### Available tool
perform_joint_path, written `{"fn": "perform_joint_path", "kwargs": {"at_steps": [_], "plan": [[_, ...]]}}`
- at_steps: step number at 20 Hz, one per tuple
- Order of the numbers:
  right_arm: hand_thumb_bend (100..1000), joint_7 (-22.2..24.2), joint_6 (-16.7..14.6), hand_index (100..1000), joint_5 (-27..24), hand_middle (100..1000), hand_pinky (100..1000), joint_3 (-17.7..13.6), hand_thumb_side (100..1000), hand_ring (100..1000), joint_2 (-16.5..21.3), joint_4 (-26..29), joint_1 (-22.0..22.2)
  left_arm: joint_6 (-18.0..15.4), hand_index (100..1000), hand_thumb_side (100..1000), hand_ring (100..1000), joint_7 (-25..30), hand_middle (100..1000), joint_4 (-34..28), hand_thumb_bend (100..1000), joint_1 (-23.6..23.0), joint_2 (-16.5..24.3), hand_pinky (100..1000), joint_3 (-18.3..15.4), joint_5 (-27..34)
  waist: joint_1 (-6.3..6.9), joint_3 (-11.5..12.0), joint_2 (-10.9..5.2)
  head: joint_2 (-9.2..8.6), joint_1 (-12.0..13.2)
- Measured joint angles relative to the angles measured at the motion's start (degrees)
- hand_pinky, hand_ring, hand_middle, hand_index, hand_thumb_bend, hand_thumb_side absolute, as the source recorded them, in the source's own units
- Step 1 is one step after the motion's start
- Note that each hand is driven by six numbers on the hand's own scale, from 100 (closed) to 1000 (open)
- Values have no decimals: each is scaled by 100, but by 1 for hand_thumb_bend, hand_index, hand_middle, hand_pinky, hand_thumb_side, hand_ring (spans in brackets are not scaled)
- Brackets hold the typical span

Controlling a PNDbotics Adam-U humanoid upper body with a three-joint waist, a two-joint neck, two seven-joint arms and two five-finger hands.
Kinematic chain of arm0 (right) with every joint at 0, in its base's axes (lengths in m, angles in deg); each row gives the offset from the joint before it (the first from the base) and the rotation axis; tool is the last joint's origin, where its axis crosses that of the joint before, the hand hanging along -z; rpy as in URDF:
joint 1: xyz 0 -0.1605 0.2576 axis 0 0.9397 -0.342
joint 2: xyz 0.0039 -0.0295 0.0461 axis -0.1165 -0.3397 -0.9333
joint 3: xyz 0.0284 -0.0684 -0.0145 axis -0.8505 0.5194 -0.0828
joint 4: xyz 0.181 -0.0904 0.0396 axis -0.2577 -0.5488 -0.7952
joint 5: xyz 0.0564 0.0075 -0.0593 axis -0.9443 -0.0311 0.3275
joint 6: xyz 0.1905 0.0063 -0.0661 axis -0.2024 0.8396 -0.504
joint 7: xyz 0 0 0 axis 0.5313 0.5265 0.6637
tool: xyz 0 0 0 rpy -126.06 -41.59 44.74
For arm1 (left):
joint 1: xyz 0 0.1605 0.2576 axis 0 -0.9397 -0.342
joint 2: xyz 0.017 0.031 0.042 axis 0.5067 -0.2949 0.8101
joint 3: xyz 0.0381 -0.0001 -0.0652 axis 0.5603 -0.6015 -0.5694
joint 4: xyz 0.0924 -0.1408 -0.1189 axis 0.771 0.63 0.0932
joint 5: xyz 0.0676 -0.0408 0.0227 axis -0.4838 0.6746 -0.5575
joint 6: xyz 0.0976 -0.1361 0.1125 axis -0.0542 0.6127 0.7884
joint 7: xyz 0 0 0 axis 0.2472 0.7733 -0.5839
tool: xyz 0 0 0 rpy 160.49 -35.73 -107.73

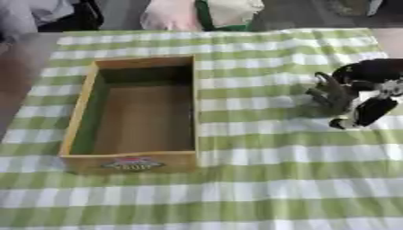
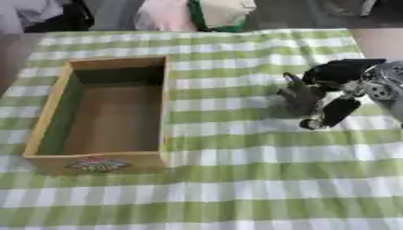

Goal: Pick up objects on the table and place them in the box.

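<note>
The black right hand is just above the green-and-white checked tablecloth [image 2: 260,179], well right of the open wooden box [image 1: 134,112]. There's something small and grey-green at the hand. Can't make out what it is.

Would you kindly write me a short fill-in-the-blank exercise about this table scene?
1. The wooden box holds ____ inside.
2. The right hand sits to the ____ of the box.
3. The tablecloth is checked white and ____.
4. There's something small and ____-green at the right hand, but what it is can't be made out.

Missing words: nothing; right; green; grey
</note>
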Motion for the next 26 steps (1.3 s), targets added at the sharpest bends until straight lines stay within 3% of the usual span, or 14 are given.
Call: {"fn": "perform_joint_path", "kwargs": {"at_steps": [2, 4, 5, 9, 14, 18, 21, 22, 26], "plan": [[318, -72, 12, 813, -4, 874, 902, 58, 647, 959, -1, 194, 15, 0, 719, 780, 546, 1, 619, 0, 415, 8, -1, 412, 4, 9, -3, 1, 1, 0, 0], [140, -178, 83, 783, -14, 850, 890, 119, 669, 946, -3, 375, 43, -1, 720, 779, 546, 3, 619, 0, 417, 25, -3, 412, 16, 11, -8, 4, 3, -2, -2], [100, -245, 142, 771, -22, 841, 887, 143, 680, 942, -4, 440, 43, -3, 720, 779, 546, 5, 619, 0, 418, 27, -3, 412, 21, 12, -10, 9, 3, -3, -4], [100, -503, 390, 719, -47, 800, 882, 241, 649, 928, -24, 494, 44, -13, 719, 780, 547, 15, 619, 0, 416, 30, -4, 412, 29, 14, -31, 24, 4, -7, -7], [100, -582, 433, 654, -193, 708, 874, 307, 586, 900, -39, 489, 45, -23, 717, 780, 547, 25, 620, 0, 416, 33, -5, 412, 29, 16, -44, 26, 4, -9, -7], [100, -564, 413, 648, -349, 650, 870, 308, 393, 888, -42, 491, 41, -25, 718, 775, 548, 28, 621, 0, 414, 34, -5, 413, 30, 16, -43, 26, 4, -22, -7], [100, -534, 407, 648, -428, 650, 870, 303, 393, 888, -43, 506, 36, -28, 718, 775, 548, 32, 621, 0, 414, 35, -5, 413, 30, 16, -42, 26, 4, -32, -7], [100, -526, 405, 623, -439, 626, 868, 300, 265, 883, -43, 515, 36, -30, 718, 775, 549, 35, 621, 0, 415, 35, -5, 413, 30, 16, -42, 25, 4, -33, -7], [100, -546, 427, 601, -493, 609, 864, 248, 274, 878, -57, 639, -16, -34, 718, 776, 549, 40, 621, 0, 415, 35, -5, 413, 31, 16, -41, 23, 2, -34, -10]]}}
